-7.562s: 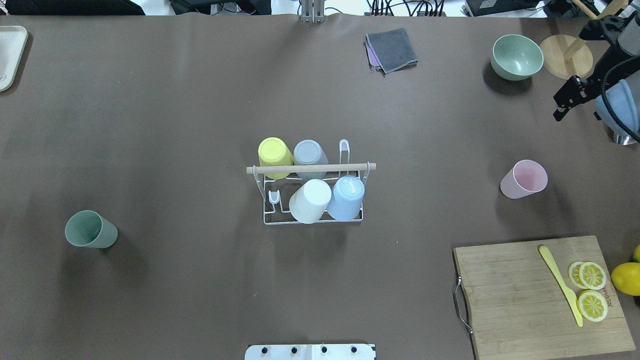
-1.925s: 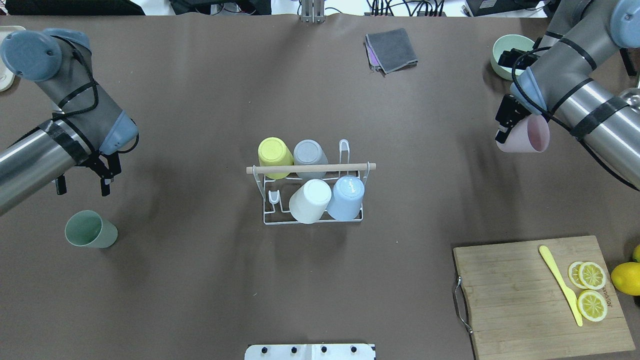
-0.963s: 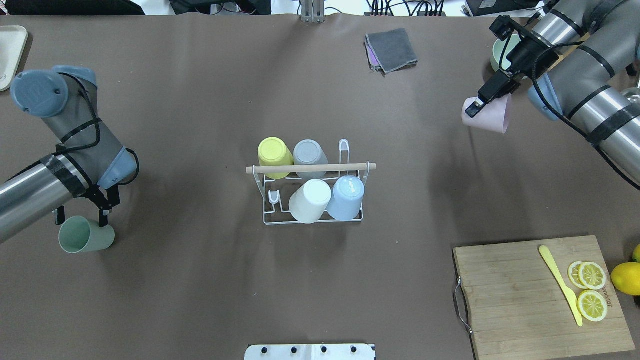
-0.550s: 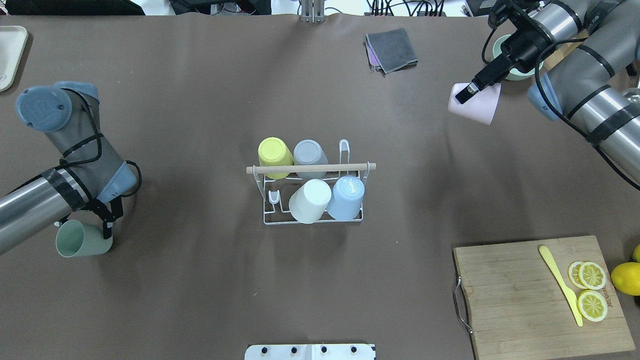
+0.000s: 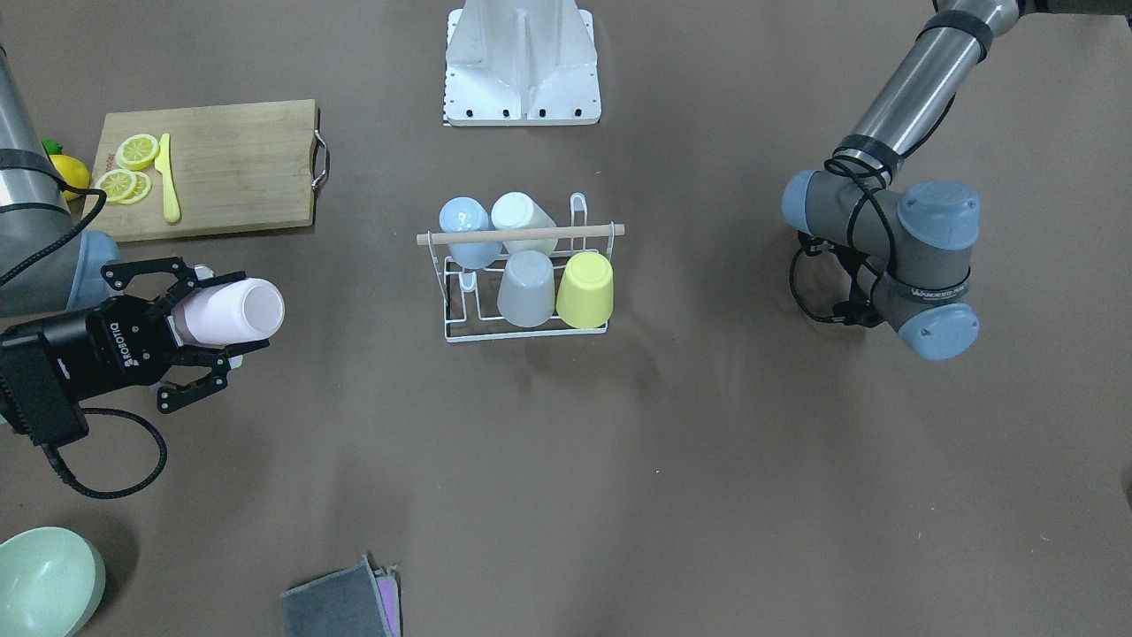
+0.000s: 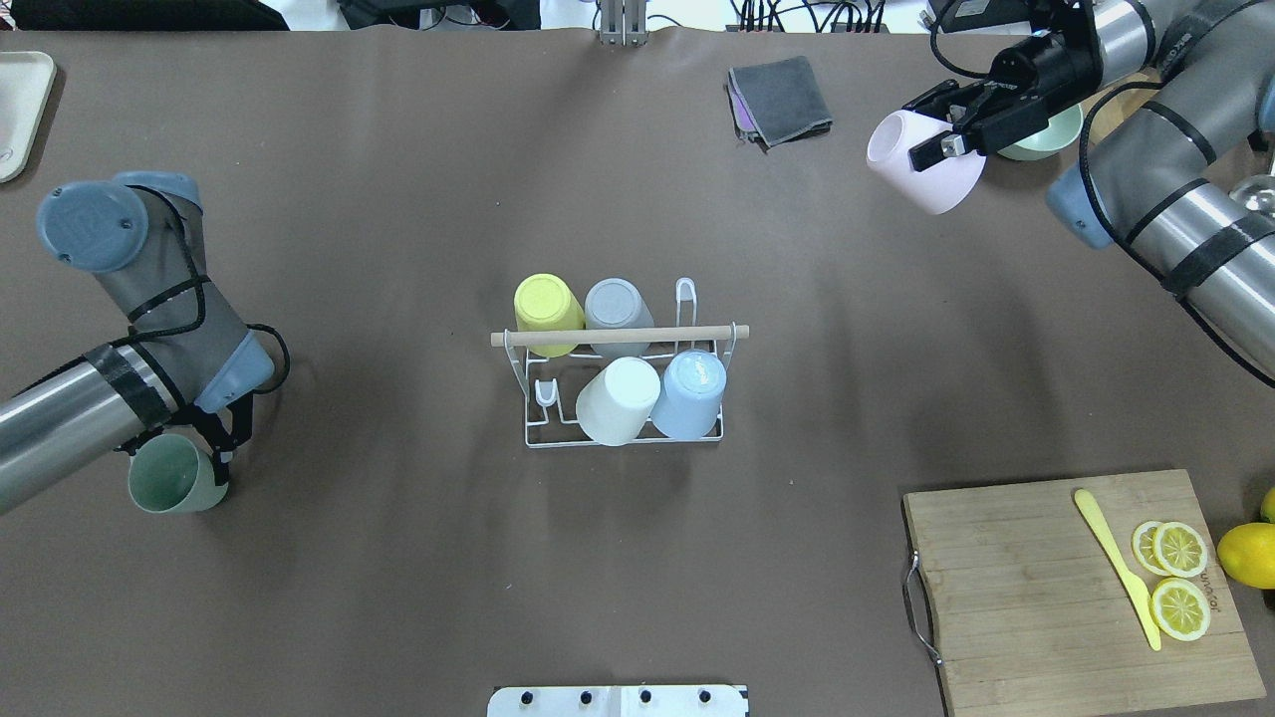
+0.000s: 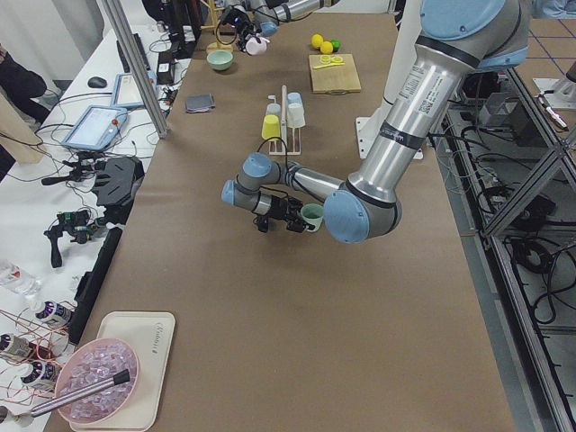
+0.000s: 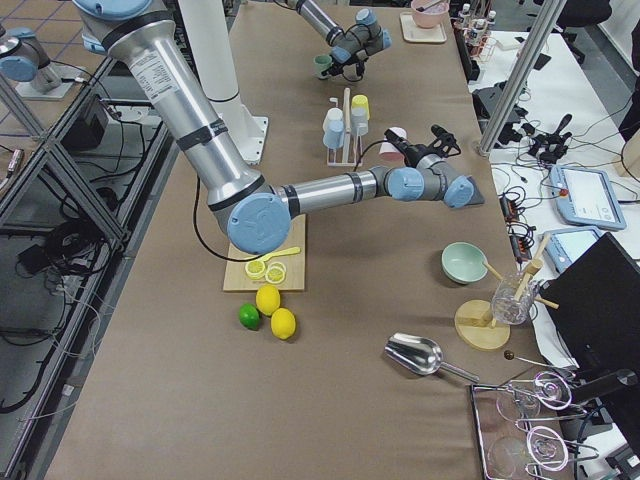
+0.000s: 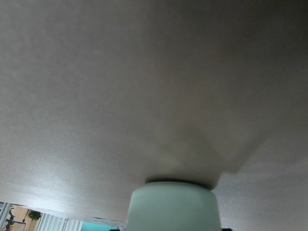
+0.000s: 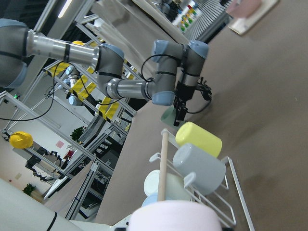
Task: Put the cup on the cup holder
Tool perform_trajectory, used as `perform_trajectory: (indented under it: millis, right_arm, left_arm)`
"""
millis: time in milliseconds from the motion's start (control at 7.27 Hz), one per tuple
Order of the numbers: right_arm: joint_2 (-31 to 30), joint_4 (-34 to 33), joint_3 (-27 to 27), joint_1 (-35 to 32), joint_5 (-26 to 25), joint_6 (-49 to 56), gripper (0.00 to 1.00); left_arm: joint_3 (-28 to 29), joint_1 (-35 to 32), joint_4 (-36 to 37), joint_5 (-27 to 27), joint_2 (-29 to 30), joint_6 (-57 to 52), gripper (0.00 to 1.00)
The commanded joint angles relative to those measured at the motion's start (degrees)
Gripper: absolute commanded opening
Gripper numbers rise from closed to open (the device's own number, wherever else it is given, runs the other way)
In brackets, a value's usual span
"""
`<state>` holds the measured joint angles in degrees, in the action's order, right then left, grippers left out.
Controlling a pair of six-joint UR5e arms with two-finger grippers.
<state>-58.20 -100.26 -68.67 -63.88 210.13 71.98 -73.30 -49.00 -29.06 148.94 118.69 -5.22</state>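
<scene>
The cup holder (image 6: pixel 538 423) is a white wire rack with a wooden rod handle (image 6: pixel 618 336) at the table's middle. It carries upturned yellow (image 6: pixel 546 304), grey (image 6: pixel 616 307), white (image 6: pixel 618 400) and blue (image 6: pixel 690 395) cups. Two prongs are free (image 6: pixel 685 294). My right gripper (image 6: pixel 931 127) is shut on a pink cup (image 6: pixel 921 171), held on its side in the air at the back right; it also shows in the front view (image 5: pixel 232 311). My left gripper (image 6: pixel 187 455) is shut on a green cup (image 6: pixel 164 485), down on the table at the left.
A wooden cutting board (image 6: pixel 1036 597) with lemon slices (image 6: pixel 1179 548) and a yellow knife (image 6: pixel 1116 563) lies front right, with a lemon (image 6: pixel 1247 554) beside it. A green bowl (image 6: pixel 1041 139) and a grey cloth (image 6: pixel 782 98) are at the back. A tray (image 6: pixel 20 110) is back left.
Both arms came in and took hold of their cups. The right one lifted the pink cup, turned it on its side and carried it back-left. The left one closed on the green cup.
</scene>
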Motion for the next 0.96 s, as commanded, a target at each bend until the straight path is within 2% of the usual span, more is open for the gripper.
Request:
perform_trajectory:
  millis: [0,138,275,412,550,825]
  right_arm:
    - [-0.16,-0.02,1.26,1.04,10.61,20.5,0.34]
    - [-0.07,-0.02,1.35,2.08,14.48,26.14,0.34]
    - [0.36,-0.02,2.31,3.57,15.91,31.24,0.34]
    - [0.54,-0.02,3.53,5.68,18.02,37.3,0.34]
    - [0.54,-0.02,5.11,7.7,20.13,42.14,0.34]
    - [1.07,0.07,5.48,9.64,22.42,46.48,0.34]
  left_arm:
    - [0.09,-9.91,0.23,-0.57,0.4,-2.94,0.0]
    - [-0.35,-14.84,0.06,-0.93,0.83,-2.96,0.0]
    - [-0.35,-18.89,-0.29,-0.84,2.14,-2.96,0.0]
    - [0.0,-21.81,-4.12,-0.76,2.85,-2.17,0.0]
    - [0.17,-23.92,-8.86,-0.76,2.86,0.18,0.0]
    - [1.31,-28.93,-25.26,-1.37,2.86,9.04,0.0]
